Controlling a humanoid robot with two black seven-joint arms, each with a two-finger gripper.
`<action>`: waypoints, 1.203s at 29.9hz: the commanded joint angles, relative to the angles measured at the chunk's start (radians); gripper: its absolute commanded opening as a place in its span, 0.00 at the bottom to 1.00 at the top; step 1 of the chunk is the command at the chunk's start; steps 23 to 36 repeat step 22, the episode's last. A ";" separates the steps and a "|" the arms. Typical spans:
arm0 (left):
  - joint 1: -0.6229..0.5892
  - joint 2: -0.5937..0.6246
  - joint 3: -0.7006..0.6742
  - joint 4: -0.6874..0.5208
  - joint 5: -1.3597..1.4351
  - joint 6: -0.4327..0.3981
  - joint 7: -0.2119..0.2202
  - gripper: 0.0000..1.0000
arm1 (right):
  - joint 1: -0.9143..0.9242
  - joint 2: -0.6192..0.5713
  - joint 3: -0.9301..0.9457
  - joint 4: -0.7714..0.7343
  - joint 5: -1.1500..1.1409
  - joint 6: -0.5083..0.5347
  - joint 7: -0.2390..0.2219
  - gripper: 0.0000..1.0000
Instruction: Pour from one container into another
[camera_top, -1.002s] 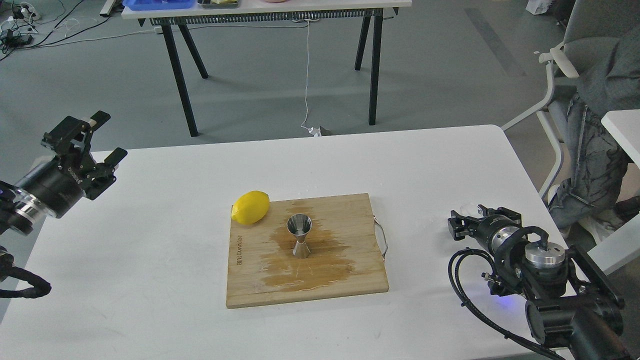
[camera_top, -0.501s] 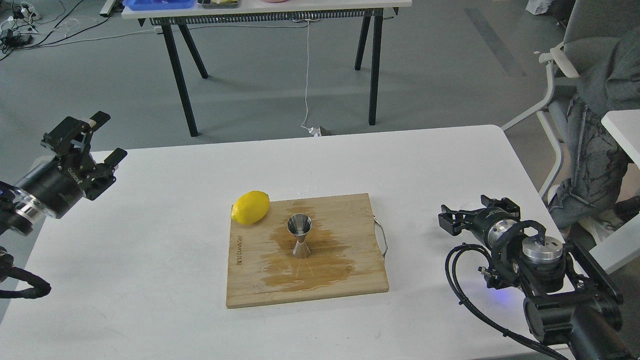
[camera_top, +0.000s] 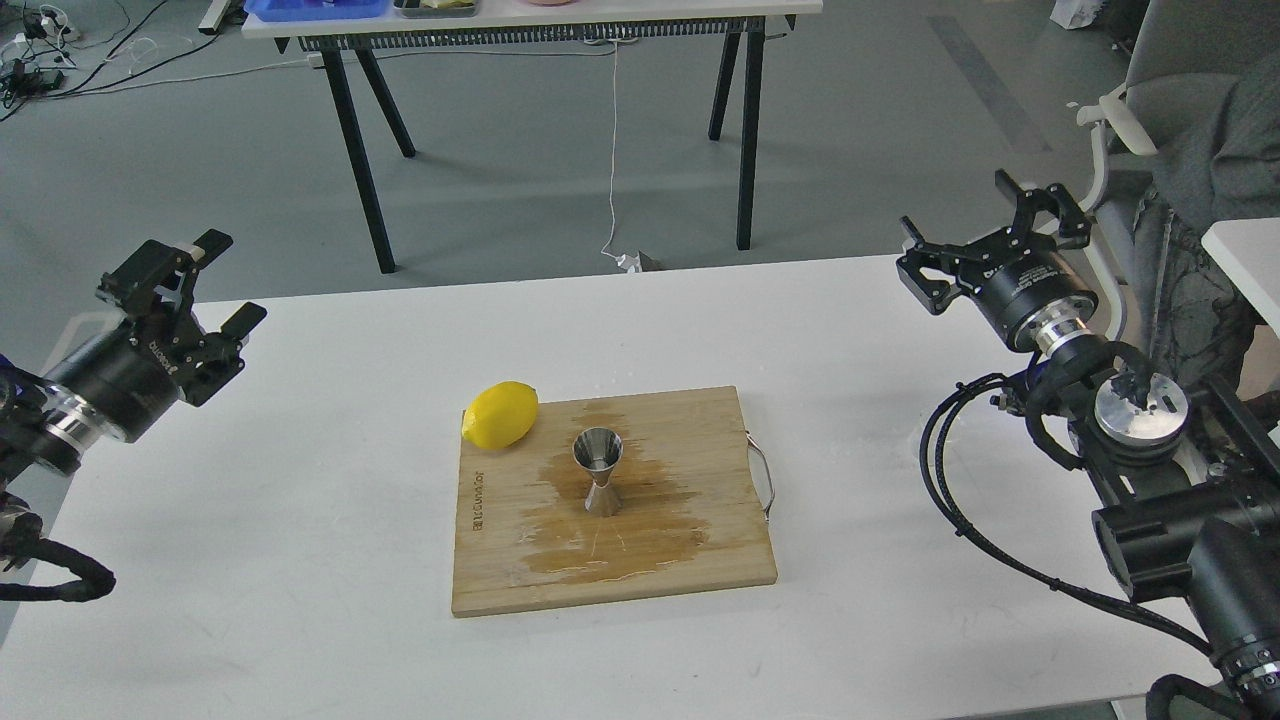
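Head view: the steel jigger (camera_top: 598, 475) stands upright mid cutting board (camera_top: 700, 560), on a wet stain (camera_top: 640, 520); a lemon (camera_top: 500, 414) rests at the board's far-left corner. Left hand (camera_top: 222, 279) hovers over the white surface (camera_top: 300, 560), fingers apart, empty. Right hand (camera_top: 985, 222), fingers spread, empty, hangs over the far-right edge

You've got the jigger (camera_top: 598, 472) standing mid-board (camera_top: 700, 560); lemon (camera_top: 500, 414) at the board's back-left corner; board sits on the surface (camera_top: 300, 560).
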 joint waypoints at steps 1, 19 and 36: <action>-0.001 0.000 -0.003 0.000 -0.007 0.000 0.000 0.99 | 0.064 -0.066 -0.043 -0.129 -0.004 0.170 -0.020 0.99; -0.009 0.015 -0.034 -0.043 -0.055 0.000 0.000 0.99 | 0.130 -0.113 -0.149 -0.253 -0.010 0.170 -0.019 0.99; -0.009 0.015 -0.034 -0.043 -0.053 0.000 0.000 0.99 | 0.133 -0.113 -0.135 -0.250 -0.007 0.170 -0.019 0.99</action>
